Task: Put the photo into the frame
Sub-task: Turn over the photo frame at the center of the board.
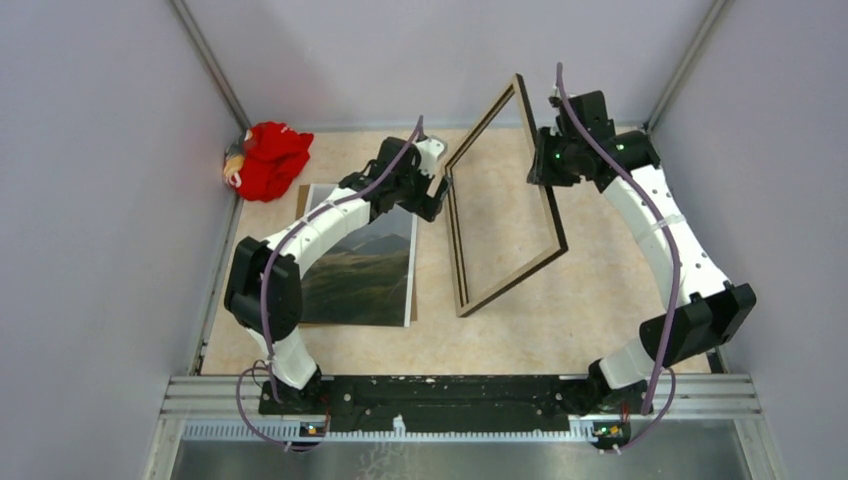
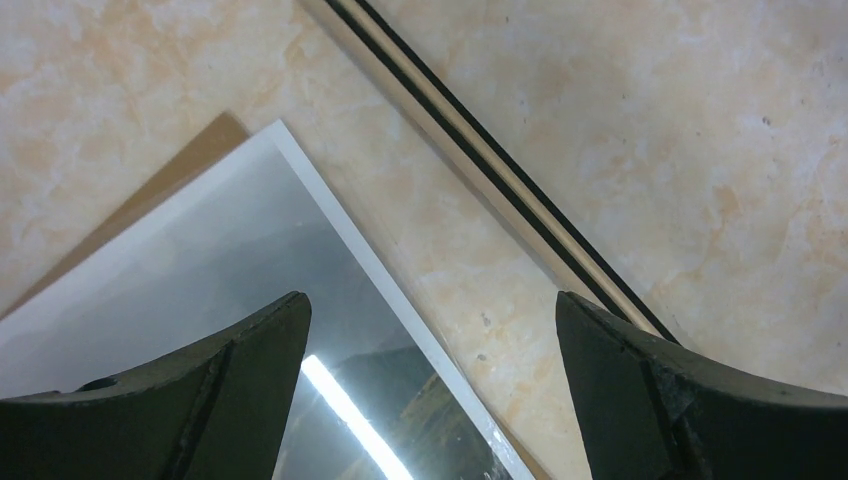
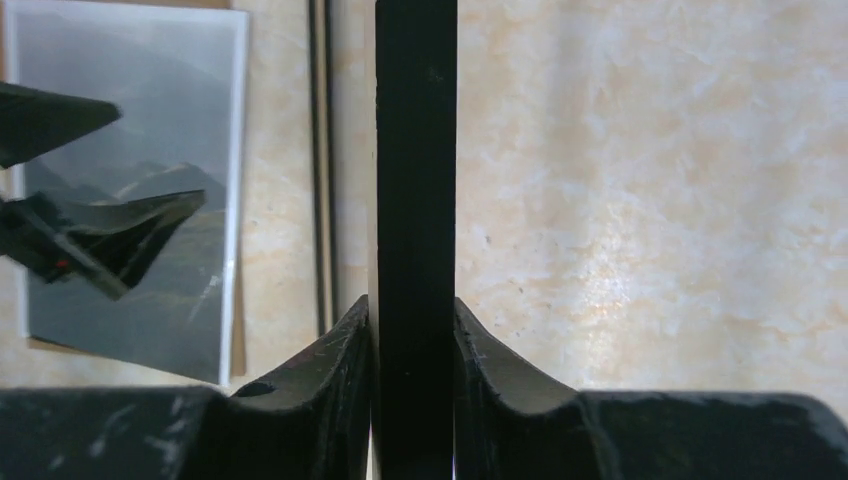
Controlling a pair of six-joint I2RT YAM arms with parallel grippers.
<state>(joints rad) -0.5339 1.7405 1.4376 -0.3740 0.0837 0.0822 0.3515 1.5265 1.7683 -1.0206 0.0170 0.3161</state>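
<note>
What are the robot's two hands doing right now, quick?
Left gripper: open, holding nothing.
Right gripper: closed on the frame.

Worktop (image 1: 600, 300): beige, marbled surface, enclosed by plain grey walls (image 1: 100, 150) on three sides. Red fabric item (image 1: 268, 158): crumpled, in the far-left corner, beside the left wall. Brown backing board (image 2: 185, 165): flat on the worktop's left half; only narrow margins visible. Metal rail (image 1: 200, 395): along the near edge.

Overhead rear view, two close downward wrist views (photo (image 1: 365, 268) shared)
</note>
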